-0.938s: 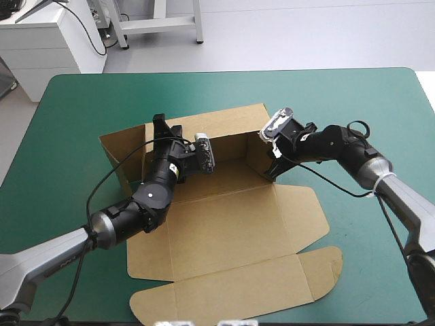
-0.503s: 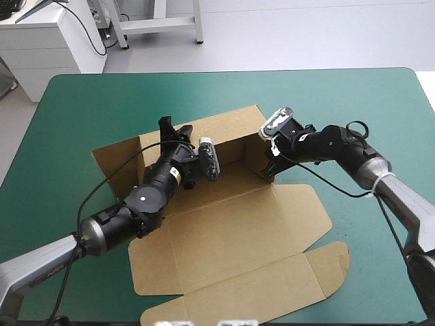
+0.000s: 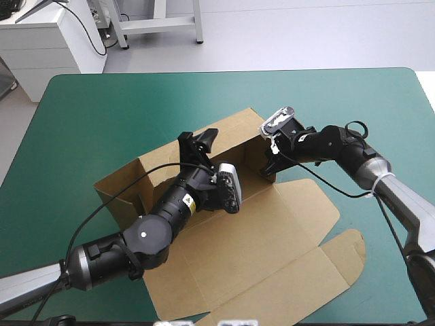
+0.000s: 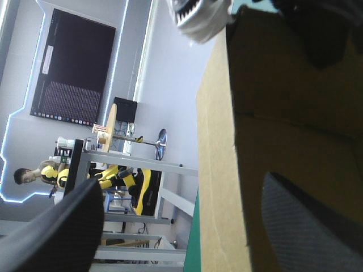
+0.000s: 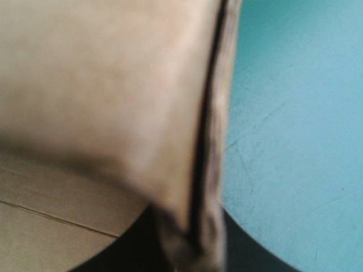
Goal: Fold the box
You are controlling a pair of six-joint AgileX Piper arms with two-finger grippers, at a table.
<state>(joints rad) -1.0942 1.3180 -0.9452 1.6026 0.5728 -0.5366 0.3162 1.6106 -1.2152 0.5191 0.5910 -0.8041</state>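
Swinging counter-clockwise since the earlier frames, the box (image 3: 272,258) lay skewed on the middle of the table (image 3: 88,109), no longer square to its edges. Lid panel and flaps flat, back and side walls raised. Left gripper (image 3: 197,144) had moved right and toward the table's near edge and stood over the back wall's top edge, fingers wide apart, the board rising between them but nothing gripped. Right gripper (image 3: 270,166) stayed at the box's right wall, fingers all but closed on a doubled edge of board there. Judged: the right hold served as a pivot while the left arm shoved the sheet round. Walls were up but not tucked and the left wall leaned outward, so the fold was partway at best, and the skew might need correcting. Writing: none readable on the box, plain brown board. Small yellow sticker (image 3: 185,201) on the left arm, too small to read.
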